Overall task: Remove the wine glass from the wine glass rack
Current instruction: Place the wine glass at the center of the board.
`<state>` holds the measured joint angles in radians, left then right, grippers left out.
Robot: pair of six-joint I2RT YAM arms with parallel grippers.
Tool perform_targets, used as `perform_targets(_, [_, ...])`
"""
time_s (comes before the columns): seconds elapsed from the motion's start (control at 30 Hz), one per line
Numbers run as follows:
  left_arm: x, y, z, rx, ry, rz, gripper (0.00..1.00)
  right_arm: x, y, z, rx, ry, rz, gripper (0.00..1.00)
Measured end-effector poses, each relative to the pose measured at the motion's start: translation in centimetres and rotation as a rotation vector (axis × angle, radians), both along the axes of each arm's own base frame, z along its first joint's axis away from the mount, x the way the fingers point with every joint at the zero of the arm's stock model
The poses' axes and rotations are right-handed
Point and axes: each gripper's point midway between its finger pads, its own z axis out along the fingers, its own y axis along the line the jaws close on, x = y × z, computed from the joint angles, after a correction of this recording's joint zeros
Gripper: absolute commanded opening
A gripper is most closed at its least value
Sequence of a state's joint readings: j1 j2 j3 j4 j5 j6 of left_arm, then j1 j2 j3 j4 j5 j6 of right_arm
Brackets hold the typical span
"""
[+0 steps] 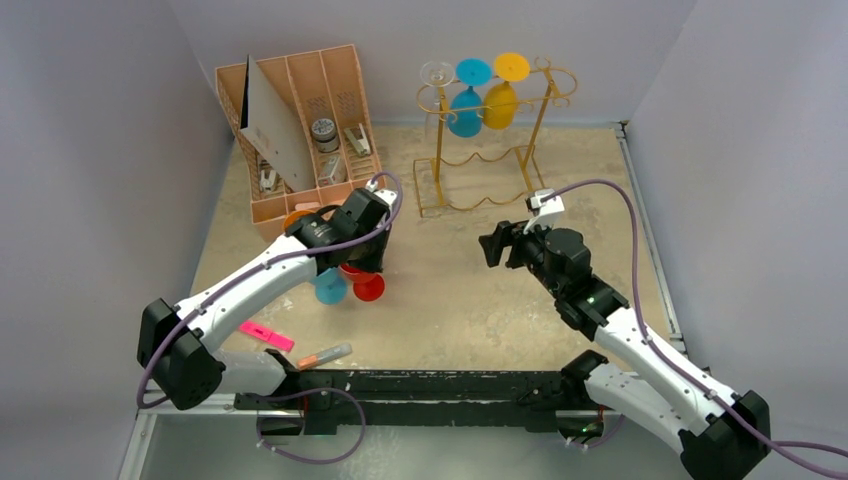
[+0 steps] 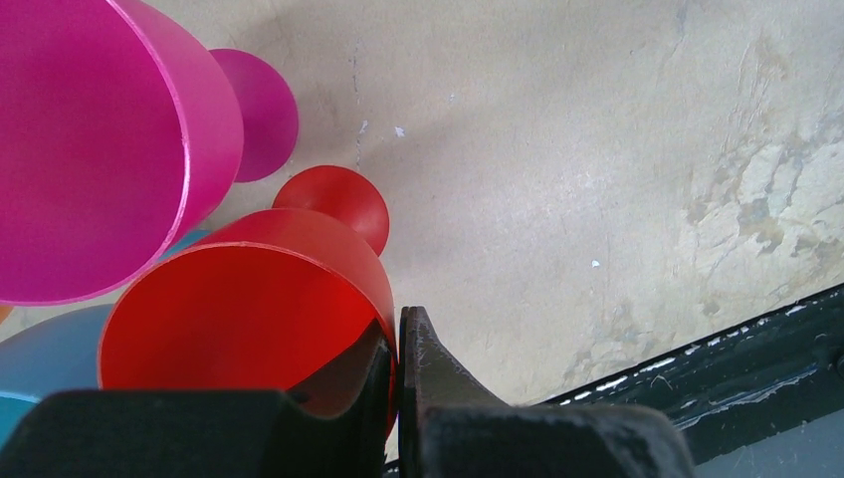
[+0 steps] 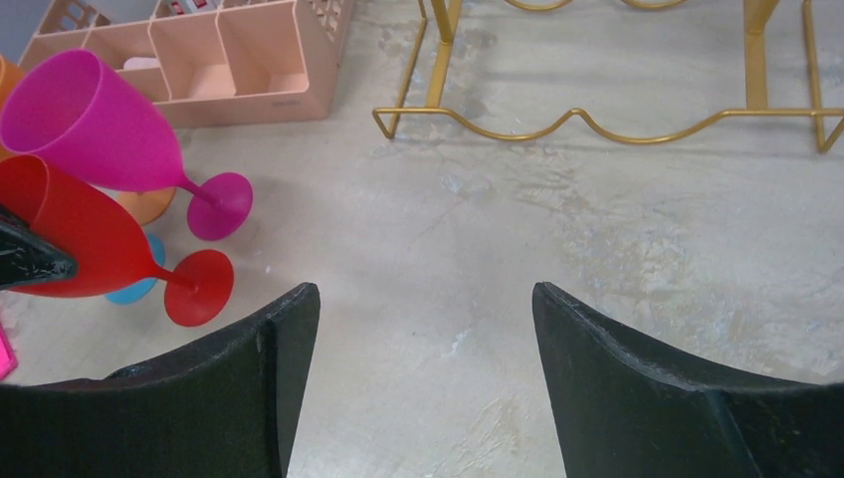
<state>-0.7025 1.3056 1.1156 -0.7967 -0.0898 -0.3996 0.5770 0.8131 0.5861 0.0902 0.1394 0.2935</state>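
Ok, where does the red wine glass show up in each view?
Top external: the red glass is left of centre, mid-height.
Left wrist: it fills the lower left, rim pinched in the left gripper.
Right wrist: at the left edge, tilted, foot toward the centre.
Shared landmark: the blue glass beside it.

Plain pale grey-lilac walls [image 1: 90, 150] close in three sides of a mottled, worn beige tabletop [image 1: 480, 310]; a metal rail [image 1: 654, 250] edges its right side; light is soft and even.
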Motion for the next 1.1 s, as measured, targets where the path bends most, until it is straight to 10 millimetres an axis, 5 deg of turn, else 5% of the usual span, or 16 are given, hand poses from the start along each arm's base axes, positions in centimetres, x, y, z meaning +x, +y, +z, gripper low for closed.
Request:
perform_targets(0.3, [-0.8, 0.2, -0.2, 0.026, 0.047, -0.011, 0.37, -0.2, 0.0, -0.8, 0.011, 0.051, -0.016, 0.88])
perform_targets(0.53, [-0.9, -0.4, 1.6, -0.023, 0.024, -0.025, 0.61, 0.5, 0.2, 1.2, 0.041, 0.123, -0.064, 0.88])
perform_targets(0.87, [-1.3, -0.4, 8.6, -0.160, -0.116, -0.031, 0.65, 1.5, 2.5, 4.1, 0.048, 0.284, -0.049, 0.85])
perform_targets(1.1, [-1.8, 0.8, 10.3, -0.162, -0.157, -0.011, 0.75, 1.7, 6.7, 8.4, 0.004, 0.259, 0.115, 0.86])
